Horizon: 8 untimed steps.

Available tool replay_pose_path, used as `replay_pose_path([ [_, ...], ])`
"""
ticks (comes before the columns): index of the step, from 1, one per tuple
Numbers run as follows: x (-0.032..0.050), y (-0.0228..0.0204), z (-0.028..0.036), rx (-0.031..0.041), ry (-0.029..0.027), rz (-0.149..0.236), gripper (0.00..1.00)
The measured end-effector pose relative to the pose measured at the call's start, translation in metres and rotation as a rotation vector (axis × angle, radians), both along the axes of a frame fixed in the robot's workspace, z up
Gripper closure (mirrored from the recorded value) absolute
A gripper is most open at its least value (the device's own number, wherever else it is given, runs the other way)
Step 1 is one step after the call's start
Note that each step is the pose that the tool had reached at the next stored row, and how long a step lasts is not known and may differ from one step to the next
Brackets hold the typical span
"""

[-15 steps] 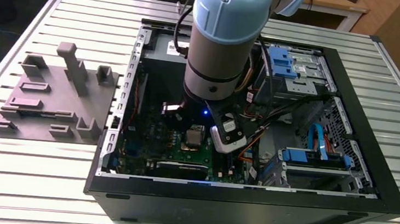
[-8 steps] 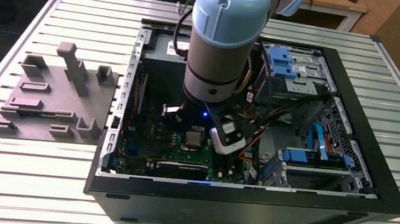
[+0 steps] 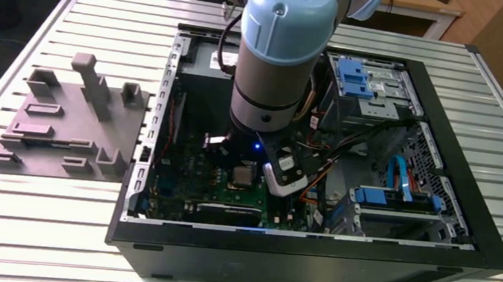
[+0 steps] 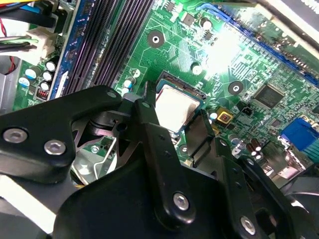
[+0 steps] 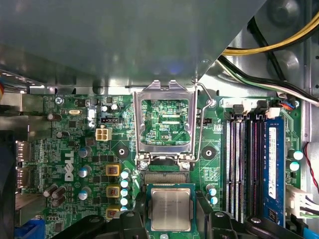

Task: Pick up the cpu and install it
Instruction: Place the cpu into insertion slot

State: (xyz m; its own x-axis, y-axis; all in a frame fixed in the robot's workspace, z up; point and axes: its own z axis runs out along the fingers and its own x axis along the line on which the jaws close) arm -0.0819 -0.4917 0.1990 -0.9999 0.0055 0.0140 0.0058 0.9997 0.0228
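**Cpu above the socket, pincer astride it**

The exterior view gave the wide scene. The arm [image 3: 278, 60] reached down into an open case [image 3: 314, 261] on the slatted tabletop [image 3: 40, 231]. A grey tray [image 3: 56, 157] of upright blocks lay beside the case, at the exterior view's left. In that view the cpu [image 3: 242, 175] was a small pale square on the green board, close to the arm's lower end.

The second wrist view brought the pincer [image 4: 175, 112] close. Its black fingers [image 4: 148, 119] stood narrowly apart, one on each side of the cpu. The chip was held above its socket [image 4: 195, 93].

The first wrist view looked straight down. It showed the chip right between the fingers, with the pincer closed on it. It also showed the metal frame [image 5: 164, 89] tipped up open just beside the socket, and the memory slots [image 5: 239, 164] further off.
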Motion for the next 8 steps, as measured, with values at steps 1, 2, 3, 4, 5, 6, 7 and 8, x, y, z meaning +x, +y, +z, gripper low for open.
replay_pose_path([
  [1, 0.0000, 0.0000, 0.0001, 0.0001, 0.0000, 0.000, 0.53],
  [2, 0.0000, 0.0001, 0.0000, 0.0003, -0.0002, 0.000, 0.53],
  [3, 0.0000, 0.0001, 0.0001, 0.0004, -0.0002, 0.000, 0.53],
  [4, 0.0000, 0.0001, 0.0001, 0.0005, -0.0002, 0.000, 0.53],
  [5, -0.0005, 0.0001, 0.0001, 0.0003, -0.0001, 0.000, 0.53],
  [6, -0.0011, 0.0001, 0.0000, 0.0003, -0.0001, 0.000, 0.53],
  [7, -0.0015, 0.0000, -0.0003, 0.0003, -0.0002, 0.000, 0.53],
  [8, -0.0019, 0.0001, -0.0009, 0.0004, -0.0002, 0.000, 0.53],
])
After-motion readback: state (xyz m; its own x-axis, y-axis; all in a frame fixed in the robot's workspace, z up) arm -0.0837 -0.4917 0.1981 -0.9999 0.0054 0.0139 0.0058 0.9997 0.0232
